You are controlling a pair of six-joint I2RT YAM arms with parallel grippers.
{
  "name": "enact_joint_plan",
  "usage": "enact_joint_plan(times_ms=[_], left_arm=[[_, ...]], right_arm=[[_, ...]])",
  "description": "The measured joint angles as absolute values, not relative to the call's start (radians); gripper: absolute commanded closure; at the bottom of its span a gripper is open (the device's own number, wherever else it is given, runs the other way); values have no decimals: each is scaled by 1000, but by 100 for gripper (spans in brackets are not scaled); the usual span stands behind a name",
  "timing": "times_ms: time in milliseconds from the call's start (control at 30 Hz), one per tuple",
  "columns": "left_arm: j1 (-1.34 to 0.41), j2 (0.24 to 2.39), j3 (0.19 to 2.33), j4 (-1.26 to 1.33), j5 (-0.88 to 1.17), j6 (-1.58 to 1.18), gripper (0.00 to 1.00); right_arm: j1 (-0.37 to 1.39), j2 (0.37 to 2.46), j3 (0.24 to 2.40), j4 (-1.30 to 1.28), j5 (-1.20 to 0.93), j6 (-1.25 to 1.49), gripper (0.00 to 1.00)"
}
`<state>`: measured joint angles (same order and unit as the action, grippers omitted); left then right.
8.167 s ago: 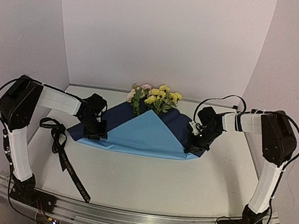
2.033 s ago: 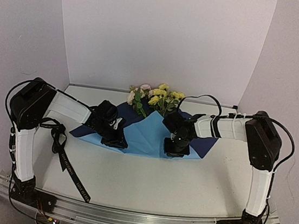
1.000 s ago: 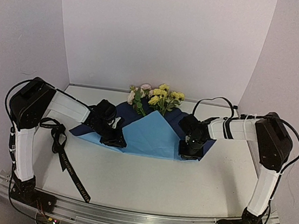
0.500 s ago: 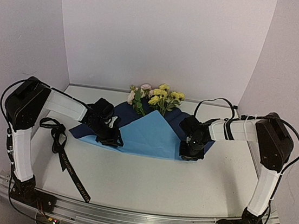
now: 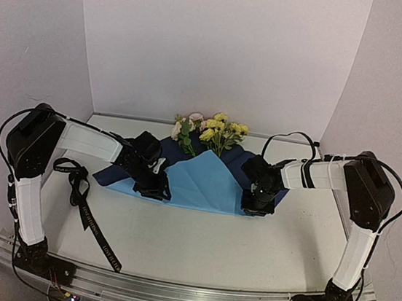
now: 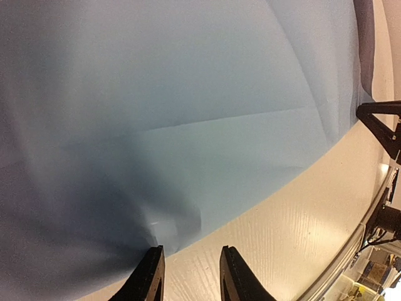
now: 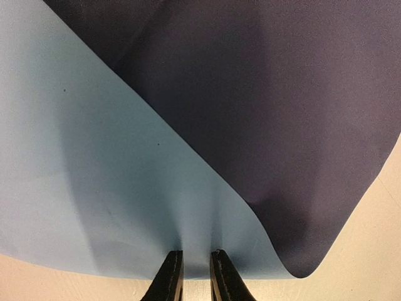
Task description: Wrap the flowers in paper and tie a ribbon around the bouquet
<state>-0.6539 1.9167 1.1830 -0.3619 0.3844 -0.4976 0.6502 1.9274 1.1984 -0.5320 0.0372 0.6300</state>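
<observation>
The paper lies folded on the table, a light blue flap in the middle and navy showing at both sides. The flowers poke out past its far edge, with their stems hidden under the flap; the paper lies flat, so no bouquet shows. The ribbon lies loose at the left. My left gripper is open at the paper's near-left edge, its jaws over bare table. My right gripper is partly open at the near edge of the light blue paper.
White walls close in the table at the back and on both sides. The table's near edge carries an aluminium rail with both arm bases. The ribbon trails toward the front left corner.
My left gripper has opened and let go of the paper's edge, and the light blue flap lies about as before. The right gripper has barely moved.
</observation>
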Motion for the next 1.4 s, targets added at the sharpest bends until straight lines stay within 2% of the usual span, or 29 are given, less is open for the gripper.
enact_joint_plan(times_ms=[367, 833, 1400], left_arm=[[-673, 1933, 1223, -371, 388, -499, 71], [-655, 1930, 1141, -345, 389, -507, 76], [-472, 1820, 974, -277, 407, -558, 76]], right_arm=[[650, 1927, 1198, -532, 36, 631, 83], [650, 1927, 1198, -532, 35, 633, 83], [650, 1928, 1198, -527, 32, 633, 83]])
